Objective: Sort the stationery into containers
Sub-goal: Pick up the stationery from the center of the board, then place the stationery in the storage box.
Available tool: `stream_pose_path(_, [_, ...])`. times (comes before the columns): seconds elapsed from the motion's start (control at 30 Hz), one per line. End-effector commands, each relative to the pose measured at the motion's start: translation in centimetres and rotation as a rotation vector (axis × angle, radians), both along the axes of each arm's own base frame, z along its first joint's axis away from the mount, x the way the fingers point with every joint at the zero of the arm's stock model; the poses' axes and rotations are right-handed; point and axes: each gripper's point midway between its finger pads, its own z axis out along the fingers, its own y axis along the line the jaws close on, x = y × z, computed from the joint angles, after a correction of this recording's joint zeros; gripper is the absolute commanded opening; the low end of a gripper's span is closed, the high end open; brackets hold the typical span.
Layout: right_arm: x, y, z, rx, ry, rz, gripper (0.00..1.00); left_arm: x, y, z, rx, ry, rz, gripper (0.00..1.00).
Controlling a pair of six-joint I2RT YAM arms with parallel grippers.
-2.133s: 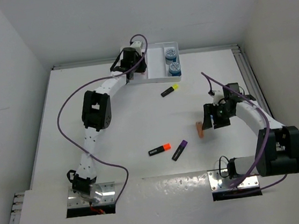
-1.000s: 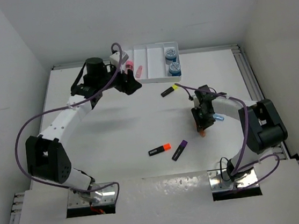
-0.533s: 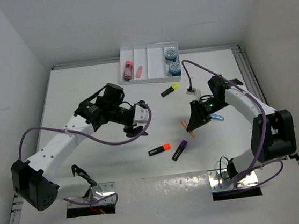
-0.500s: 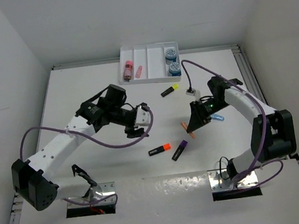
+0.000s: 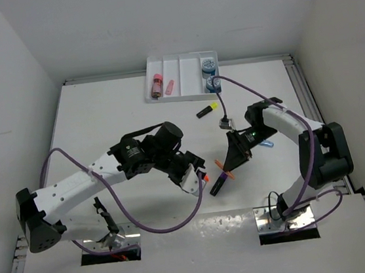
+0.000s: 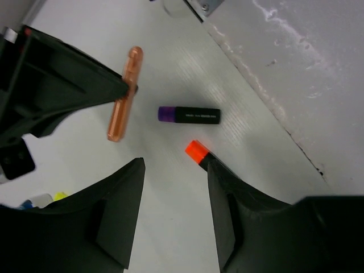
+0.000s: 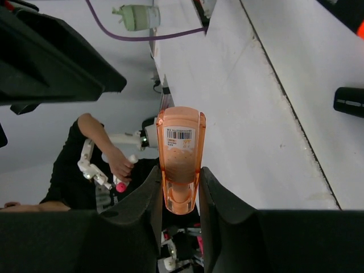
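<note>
The white four-compartment tray (image 5: 179,98) stands at the back. It holds two pink pieces (image 5: 157,83) in its two left compartments and two blue round pieces (image 5: 212,80) in its right one. My left gripper (image 5: 198,178) is open, high over the orange-ended highlighter (image 5: 204,173), whose tip (image 6: 196,151) shows beside the right finger (image 6: 227,193). The purple-ended highlighter (image 5: 218,185) lies just right of it and shows in the left wrist view (image 6: 189,115). My right gripper (image 5: 230,162) is shut on a peach eraser stick (image 7: 181,153) above the table. The yellow-ended highlighter (image 5: 207,110) lies near the tray.
A small light-blue item (image 5: 267,144) lies on the table beside the right forearm. The purple cables loop over the table. Raised walls close the table at the left, right and back.
My left arm has swung from the tray to above the orange-ended highlighter, leaving pink pieces in the tray. My right gripper has lifted the peach stick and moved left.
</note>
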Motion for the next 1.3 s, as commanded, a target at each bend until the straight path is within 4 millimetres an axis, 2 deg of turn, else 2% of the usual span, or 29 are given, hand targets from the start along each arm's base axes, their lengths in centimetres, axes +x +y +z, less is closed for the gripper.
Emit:
stream_pose_path(0.0, [-1.1,0.7,2.1,0.065,-0.008,0.018,0.00,0.8,-2.0,3.7,-0.109,-0.104,-0.006,0.54])
stream_pose_path(0.2, [-2.3,0.7,1.8,0.036,-0.027,0.057,0.00,0.2,-4.0,3.8,-0.136,-0.108,-0.004,0.52])
stream_pose_path(0.4, [-2.8,0.8,1.8,0.034,-0.071,0.088,0.00,-0.2,-5.0,2.4,-0.094,-0.149,-0.036,0.51])
stream_pose_path(0.73, [-4.2,1.0,1.2,0.002,-0.094,0.161,0.00,0.5,-6.6,1.7,-0.098,-0.192,-0.033,0.53])
stream_pose_path(1.1, [-3.2,1.6,2.2,0.023,-0.110,0.158,0.00,-1.5,-6.7,-0.3,-0.051,-0.142,-0.094,0.47])
stream_pose_path(1.27, [-3.4,1.7,2.3,0.028,-0.107,0.164,0.00,-1.5,-6.8,-0.6,-0.047,-0.134,-0.092,0.42])
